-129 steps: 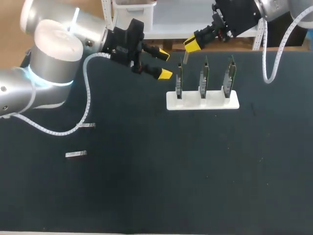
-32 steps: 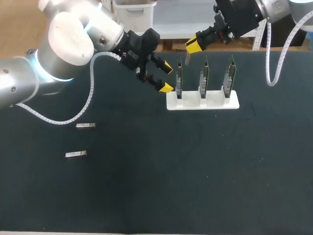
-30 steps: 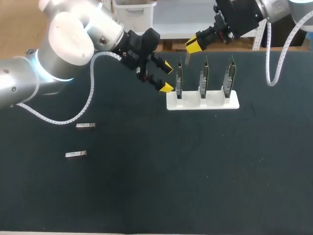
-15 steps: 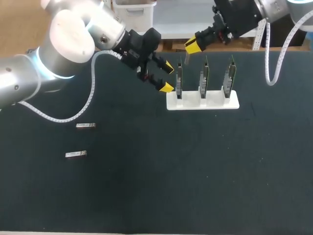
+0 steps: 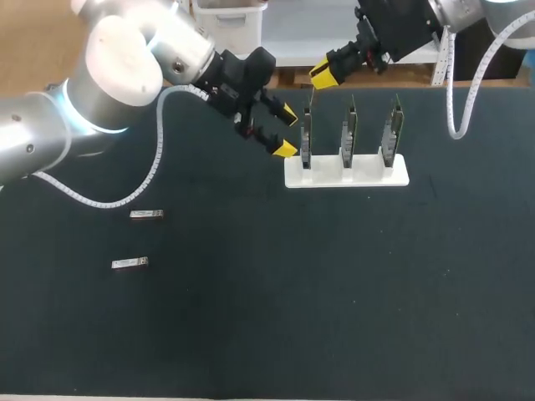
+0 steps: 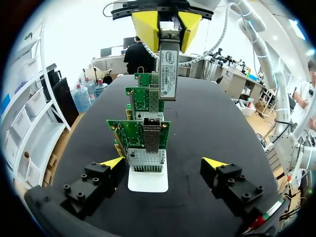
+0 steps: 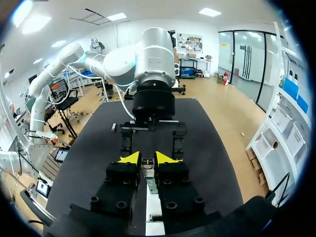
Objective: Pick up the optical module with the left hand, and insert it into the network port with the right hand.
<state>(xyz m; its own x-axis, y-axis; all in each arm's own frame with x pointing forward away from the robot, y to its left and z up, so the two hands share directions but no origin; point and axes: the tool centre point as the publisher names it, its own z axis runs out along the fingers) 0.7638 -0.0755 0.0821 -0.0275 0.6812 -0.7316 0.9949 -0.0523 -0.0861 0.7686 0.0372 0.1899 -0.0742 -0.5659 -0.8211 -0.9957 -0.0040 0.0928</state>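
In the head view, our right gripper (image 5: 322, 77) nearly hides the optical module (image 6: 168, 59). Only the left wrist view shows it plainly: a silver bar with a printed label, clamped between the right fingers (image 6: 145, 22) above the leftmost card (image 5: 307, 134) of the white rack (image 5: 347, 174). Our left gripper (image 5: 286, 132) sits just left of the rack, fingers spread and empty. Two spare modules (image 5: 146, 215) lie on the surface (image 5: 334, 284), well to the left.

Brightly, evenly lit from overhead; soft glare on left arm (image 5: 125, 58) shell; barely any shadow across matte black counter (image 5: 251, 334).
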